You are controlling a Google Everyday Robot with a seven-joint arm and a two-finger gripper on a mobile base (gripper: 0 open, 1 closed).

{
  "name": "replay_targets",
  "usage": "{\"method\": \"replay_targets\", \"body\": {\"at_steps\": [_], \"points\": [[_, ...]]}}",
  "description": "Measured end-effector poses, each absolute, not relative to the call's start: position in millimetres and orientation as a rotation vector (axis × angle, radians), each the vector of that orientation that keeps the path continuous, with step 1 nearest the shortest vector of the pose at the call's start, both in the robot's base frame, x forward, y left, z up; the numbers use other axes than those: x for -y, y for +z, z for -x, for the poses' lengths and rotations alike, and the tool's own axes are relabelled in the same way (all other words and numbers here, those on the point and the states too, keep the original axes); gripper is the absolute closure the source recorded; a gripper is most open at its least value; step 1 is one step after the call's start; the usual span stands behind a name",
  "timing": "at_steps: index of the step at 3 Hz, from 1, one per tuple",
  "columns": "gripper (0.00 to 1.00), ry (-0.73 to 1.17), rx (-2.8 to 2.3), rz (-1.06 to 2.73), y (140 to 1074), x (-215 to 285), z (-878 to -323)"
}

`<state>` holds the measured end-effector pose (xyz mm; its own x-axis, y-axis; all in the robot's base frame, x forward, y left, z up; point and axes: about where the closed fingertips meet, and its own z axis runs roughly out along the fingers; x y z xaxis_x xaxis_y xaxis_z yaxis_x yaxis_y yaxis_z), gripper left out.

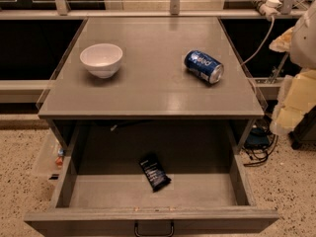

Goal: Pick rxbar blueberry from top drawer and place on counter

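Gripper (pixel 292 105) is parked at 3 o'clock, off the counter (pixel 148 93); it's open. Your rxbar blueberry (pixel 155 172) lies flat and skewed on the top drawer (pixel 207 191) floor at 6 o'clock. The drawer is pulled out, so you can reach straight down. Bowl (pixel 101 59) at 10, blue can (pixel 204 66) at 1: drop between them.

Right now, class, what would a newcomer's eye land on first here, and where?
The open top drawer at the front draws the eye, with the dark rxbar blueberry lying aslant on its floor. On the counter above, a white bowl stands at the left and a blue can lies on its side at the right. The gripper is in view at the right edge.
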<state>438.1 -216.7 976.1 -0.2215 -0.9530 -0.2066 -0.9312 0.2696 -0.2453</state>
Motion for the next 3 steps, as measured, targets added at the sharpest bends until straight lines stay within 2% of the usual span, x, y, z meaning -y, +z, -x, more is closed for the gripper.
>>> {"method": "replay_targets", "body": {"at_steps": [2,3], "points": [[0.00,-0.067,-2.221,1.680,961,212,-427],[0.00,0.075,-2.206,1.556,919,193,-399]]}}
